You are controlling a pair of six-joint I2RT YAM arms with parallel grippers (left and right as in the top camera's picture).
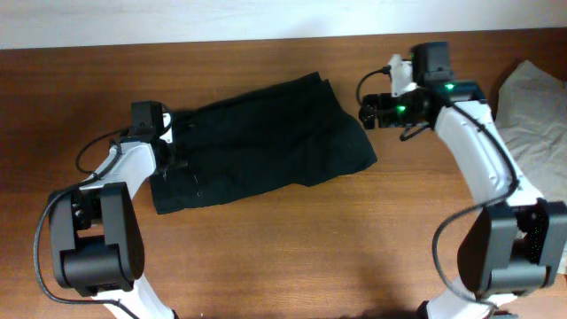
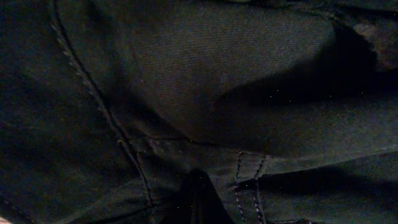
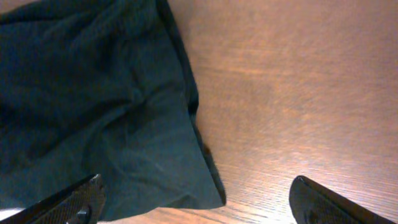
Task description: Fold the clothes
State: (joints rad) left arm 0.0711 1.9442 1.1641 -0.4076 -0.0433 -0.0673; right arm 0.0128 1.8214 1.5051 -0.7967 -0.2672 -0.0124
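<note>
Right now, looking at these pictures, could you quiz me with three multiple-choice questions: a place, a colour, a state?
1. What colour are the shorts? A red; B white; C black.
2. Where is the grey cloth? A on the shorts; B by the table's right edge; C at its middle.
3. How is the right gripper? A open; B shut on fabric; C out of view.
Answers: C, dark fabric throughout; B, it lies apart at that edge; A, its fingers stand wide apart.
</note>
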